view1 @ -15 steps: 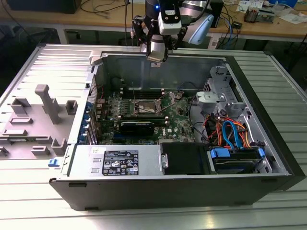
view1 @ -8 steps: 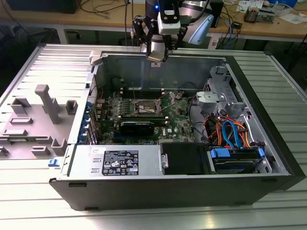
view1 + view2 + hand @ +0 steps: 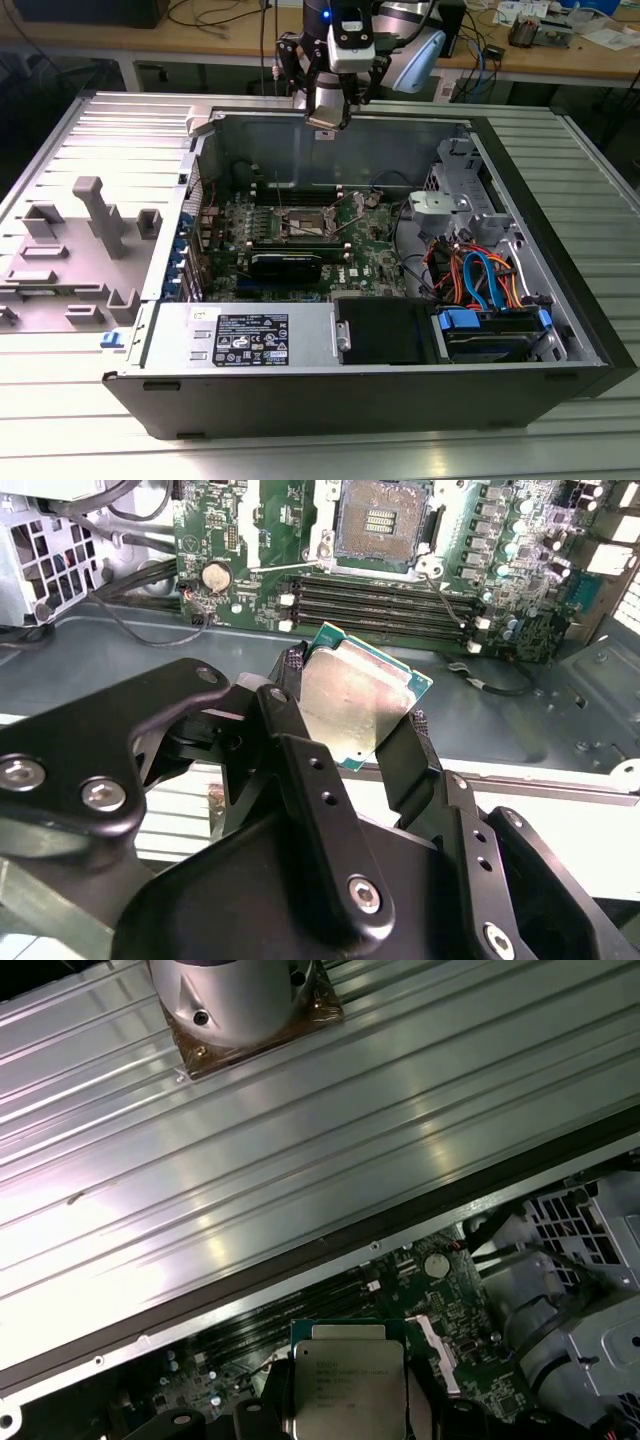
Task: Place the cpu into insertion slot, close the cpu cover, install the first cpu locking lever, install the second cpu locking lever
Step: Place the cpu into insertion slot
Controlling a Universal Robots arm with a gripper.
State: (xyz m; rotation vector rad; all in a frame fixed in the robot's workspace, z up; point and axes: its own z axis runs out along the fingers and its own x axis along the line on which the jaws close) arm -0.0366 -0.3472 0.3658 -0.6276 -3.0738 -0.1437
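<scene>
My gripper (image 3: pixel 327 118) hangs above the open computer case's rear wall, shut on the cpu (image 3: pixel 323 131). In the second wrist view the cpu (image 3: pixel 352 708), a silver-topped square on a green edge, sits tilted between the two black fingers (image 3: pixel 300 740) of the gripper (image 3: pixel 355 695). The first wrist view shows the cpu (image 3: pixel 346 1388) from its other side. The insertion slot (image 3: pixel 380 522) lies below and ahead on the green board with its contacts bare; it is also in the exterior view (image 3: pixel 303 222). Two thin wire locking levers (image 3: pixel 285 568) (image 3: pixel 450 598) stand loose beside it. The cpu cover is out of view.
Long memory slots (image 3: pixel 380 600) run between the gripper and the socket. A black heatsink block (image 3: pixel 285 265) lies in front of the socket. The power supply (image 3: pixel 245 335), a drive bay with coloured cables (image 3: pixel 480 280) and the case's rear wall (image 3: pixel 390 150) ring the board. A grey fixture tray (image 3: pixel 80 250) sits at the exterior view's left.
</scene>
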